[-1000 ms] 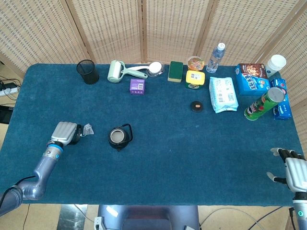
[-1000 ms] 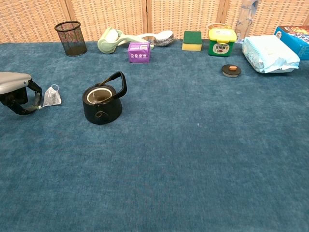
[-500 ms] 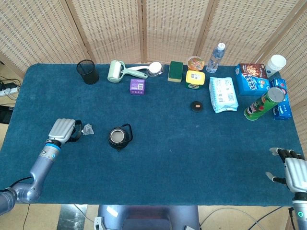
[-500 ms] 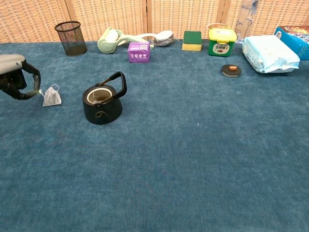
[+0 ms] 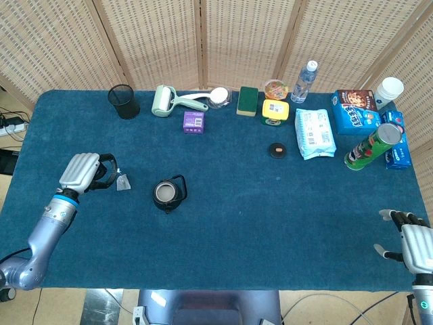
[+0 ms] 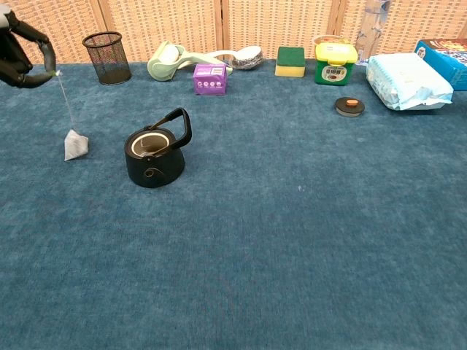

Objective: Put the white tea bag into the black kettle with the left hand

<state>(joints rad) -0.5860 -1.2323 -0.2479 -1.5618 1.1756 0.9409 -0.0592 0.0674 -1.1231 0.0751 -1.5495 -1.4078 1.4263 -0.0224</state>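
So the left hand (image 5: 82, 171) is up off the blue tabletop (image 5: 223, 223) on the left side, with its fingers (image 6: 42, 57) pinching the string of the white tea bag (image 6: 75, 144). In the chest view the string runs down at a slant and the bag hangs at its end, low over the cloth; can't tell if it's actually touching. The black kettle (image 5: 168, 193) sits just to the right of the bag, lid off, handle tilted back toward the far right. Nothing between bag and kettle, just bare cloth.

What looks like the kettle's lid (image 5: 277, 149), a small black disc with an orange knob, is lying well apart over to the right.

The rest is lined up along the far edge: black mesh pen cup (image 5: 124, 101), mint lint roller (image 5: 164, 100), purple box (image 5: 193, 122), green and yellow sponge (image 5: 247, 100), yellow container (image 5: 275, 112), water bottle (image 5: 304, 81), pack of wipes (image 5: 314, 133), blue snack box (image 5: 355, 111) and a green chip can (image 5: 371, 146) further right. All well away from the kettle.

The right hand (image 5: 413, 245) is at the near right corner, fingers spread and holding nothing.
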